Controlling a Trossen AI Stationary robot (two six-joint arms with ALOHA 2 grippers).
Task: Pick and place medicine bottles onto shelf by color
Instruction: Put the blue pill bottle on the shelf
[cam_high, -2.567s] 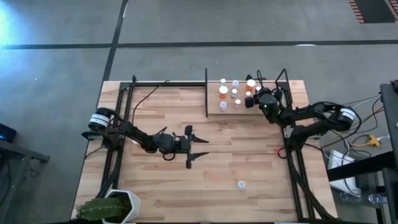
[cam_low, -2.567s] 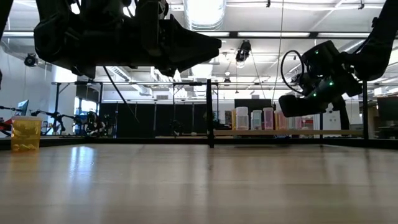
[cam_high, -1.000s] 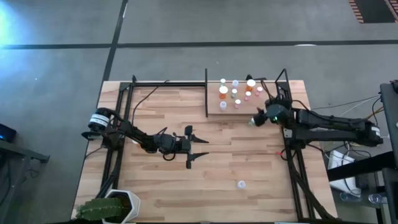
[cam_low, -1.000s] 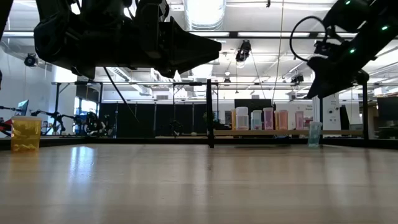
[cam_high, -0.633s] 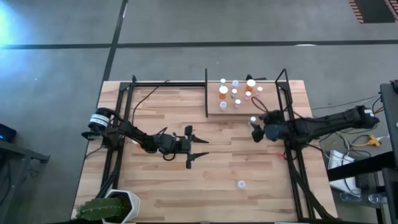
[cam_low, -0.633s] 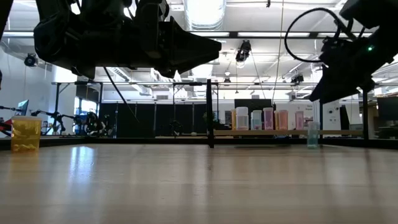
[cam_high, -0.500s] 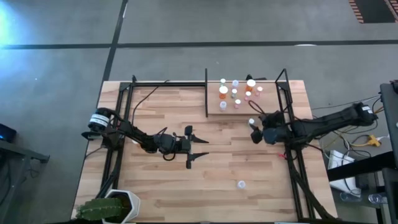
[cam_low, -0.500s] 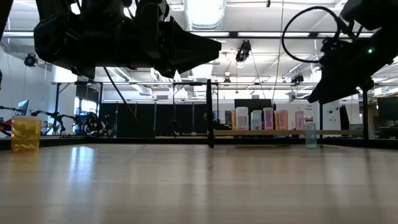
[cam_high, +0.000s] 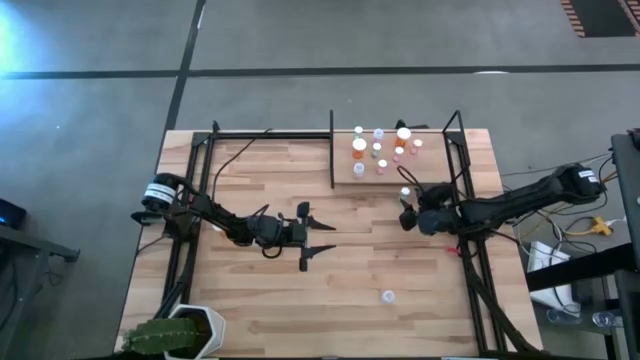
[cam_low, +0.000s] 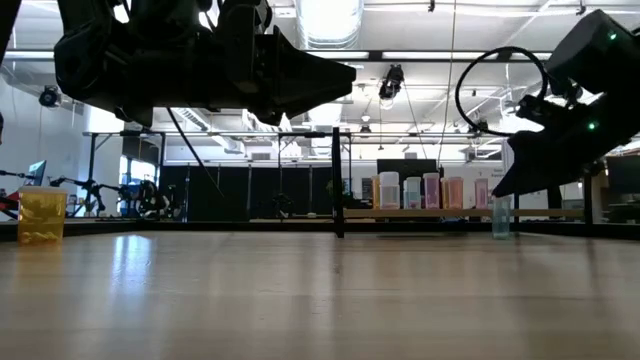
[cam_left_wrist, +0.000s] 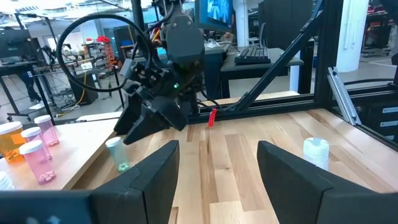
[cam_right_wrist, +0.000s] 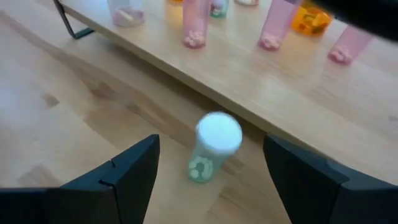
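With bare board around it, 1 greenish white-capped bottle stands upright on the table just before the shelf edge, facing the released, empty right gripper, while the left gripper, jaws spread, hangs mid-table; bottle labels are unreadable.

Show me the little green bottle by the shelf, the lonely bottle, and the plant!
green bottle (cam_right_wrist: 217, 134): right wrist view, white cap.
lone bottle (cam_high: 387, 296): high view, cap.
plant (cam_high: 160, 337): high view, leaves.
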